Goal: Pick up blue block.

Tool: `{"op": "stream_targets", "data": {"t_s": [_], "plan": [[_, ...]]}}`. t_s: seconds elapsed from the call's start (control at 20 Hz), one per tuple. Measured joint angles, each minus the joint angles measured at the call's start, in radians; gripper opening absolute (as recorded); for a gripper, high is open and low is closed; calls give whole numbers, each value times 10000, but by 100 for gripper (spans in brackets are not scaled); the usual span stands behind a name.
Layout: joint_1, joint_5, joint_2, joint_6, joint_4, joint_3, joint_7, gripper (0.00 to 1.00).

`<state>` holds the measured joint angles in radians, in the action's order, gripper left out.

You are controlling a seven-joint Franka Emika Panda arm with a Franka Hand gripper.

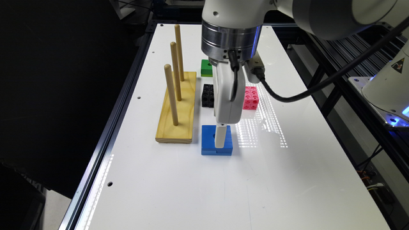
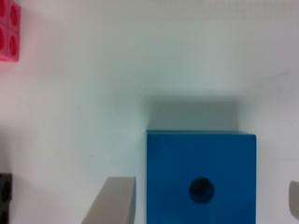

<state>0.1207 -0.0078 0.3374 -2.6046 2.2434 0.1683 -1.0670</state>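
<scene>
You see the gripper point(image 2: 205, 205) down over the blue block point(image 2: 201, 177) on the white table point(image 1: 191, 191) — fingers point(image 2: 114, 200) spread apart, one on either side. The block sits between them; one finger lies just beside its edge, contact unclear.

Spare pieces on your white table point(image 1: 287, 179)

Beyond the end effector you have a black studded cube point(image 1: 207, 95) on the exterior view's left and a pink studded cube point(image 1: 250, 98) on its right, a green block point(image 1: 206, 68) farther off, and a wooden peg stand point(image 1: 177, 108) with three upright pegs alongside.
</scene>
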Motion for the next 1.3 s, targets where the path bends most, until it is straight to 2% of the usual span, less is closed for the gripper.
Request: {"op": "stream_targets", "data": {"t_s": [0.2, 0.4, 0.55, 1.0, 1.1, 1.15, 1.3], "plan": [[3, -49, 518, -430, -51, -40, 1, 100], [4, -124, 1007, -755, -230, -81, 1, 100], [4, -141, 1135, -759, -374, -86, 1, 100], [5, -146, 1174, -760, -396, -86, 1, 100], [7, -179, 1277, -807, -421, -91, -4, 100], [2, -182, 1275, -806, -422, -91, -3, 0], [2, -182, 1275, -806, -422, -91, -3, 0]]}}
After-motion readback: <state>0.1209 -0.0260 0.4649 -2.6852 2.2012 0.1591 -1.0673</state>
